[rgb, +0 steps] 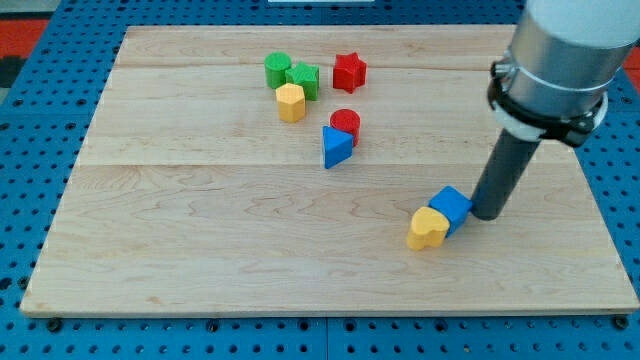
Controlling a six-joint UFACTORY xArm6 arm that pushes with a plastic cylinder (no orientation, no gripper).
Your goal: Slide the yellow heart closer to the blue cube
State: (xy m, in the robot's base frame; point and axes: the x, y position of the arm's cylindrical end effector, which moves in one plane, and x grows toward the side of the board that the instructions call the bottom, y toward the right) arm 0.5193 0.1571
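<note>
No brand, label or writing readable anywhere on the blocks, the board or the arm.

Eight blocks counted on the wooden board (200,250): two yellow, two blue, two green, two red.

Task pair, toward 4 o'clock from the board's middle: yellow heart (428,229) touching the blue cube (451,207), heart at about 8 o'clock of the cube. Both well apart from the other six blocks.

Upper cluster, toward 12 o'clock from the board's middle: green cylinder (277,69) with a second green block (303,79) just beside it at 4 o'clock, exact shape of this one hard to tell. Yellow hexagon-like block (291,102) right below the two green ones, touching or almost touching. Red star (349,71) near, at 3 o'clock of the green pair.

A little lower: red cylinder (345,125) with blue triangle (336,148) against it at about 7 o'clock.

No hand on this arm, only a dark rod under a grey housing; nothing grasped, nothing clenched. My tip (488,213) down at the board, just beside the blue cube at 3 o'clock, seems touching or nearly touching it; cannot tell which. Cube thus between my tip and the yellow heart.

Blue perforated table (30,200) around the board.
</note>
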